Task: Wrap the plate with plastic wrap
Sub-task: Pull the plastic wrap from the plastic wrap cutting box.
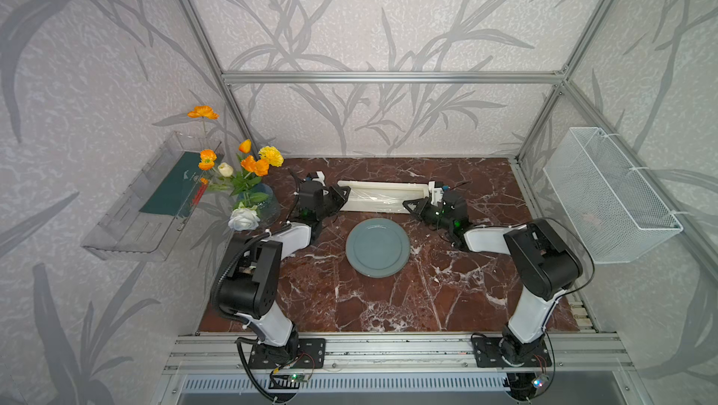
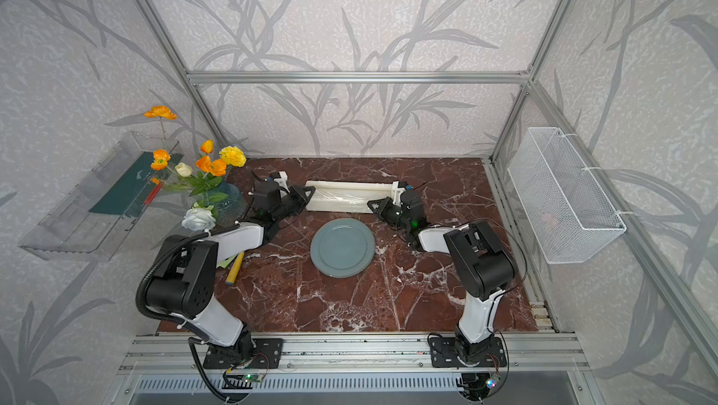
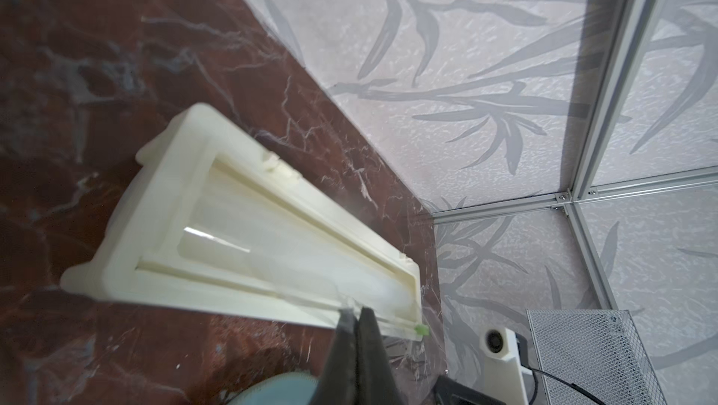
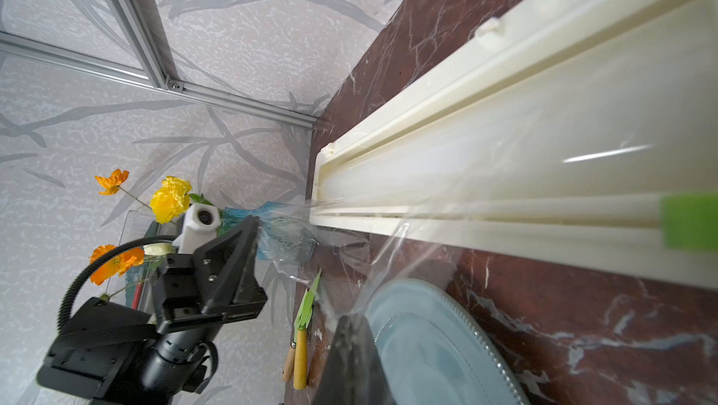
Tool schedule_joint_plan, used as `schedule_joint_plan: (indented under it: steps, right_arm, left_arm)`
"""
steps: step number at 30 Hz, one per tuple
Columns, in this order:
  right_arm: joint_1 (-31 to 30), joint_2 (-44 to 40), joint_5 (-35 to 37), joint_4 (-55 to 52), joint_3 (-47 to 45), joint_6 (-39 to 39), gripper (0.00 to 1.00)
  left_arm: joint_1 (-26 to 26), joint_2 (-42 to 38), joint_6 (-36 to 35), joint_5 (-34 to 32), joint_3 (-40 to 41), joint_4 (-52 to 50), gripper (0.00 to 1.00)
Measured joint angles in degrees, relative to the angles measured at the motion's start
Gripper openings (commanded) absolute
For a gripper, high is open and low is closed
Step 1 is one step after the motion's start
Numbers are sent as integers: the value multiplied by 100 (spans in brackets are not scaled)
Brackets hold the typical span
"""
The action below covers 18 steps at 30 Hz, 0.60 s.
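Round flat grey-blue plate (image 1: 377, 247) sits mid red-marble tabletop (image 1: 342, 298), just in front of the long cream-white plastic dispenser box (image 1: 382, 191), not touching it. L gripper (image 3: 355, 315) has its jaws pinched tight on the thin clear crinkled plastic wrap (image 4: 388, 251) by the box's left end. R gripper (image 4: 349, 323) is likewise clamped on the film's edge near the right end, w/ the sheet stretched btwn box and both tips.

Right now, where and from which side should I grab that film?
Grip the plastic wrap by its front edge, near each end, from the plate side. It leaves the cream box along its length, so only that edge is free; left gripper and right gripper pinch there.
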<state>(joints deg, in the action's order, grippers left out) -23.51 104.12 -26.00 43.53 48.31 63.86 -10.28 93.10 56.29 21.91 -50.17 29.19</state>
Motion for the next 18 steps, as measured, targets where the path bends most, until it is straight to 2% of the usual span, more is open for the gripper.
schedule_joint_plan:
  steps: [9, 18]
  right_arm:
    - [181, 0, -2, -378, 645, 306, 0]
    - [214, -2, -26, -1025, 1499, 411, 0]
  left_arm:
    - [166, 149, -238, 111, -892, -1268, 0]
    - [205, 225, -271, 208, -1517, -1849, 0]
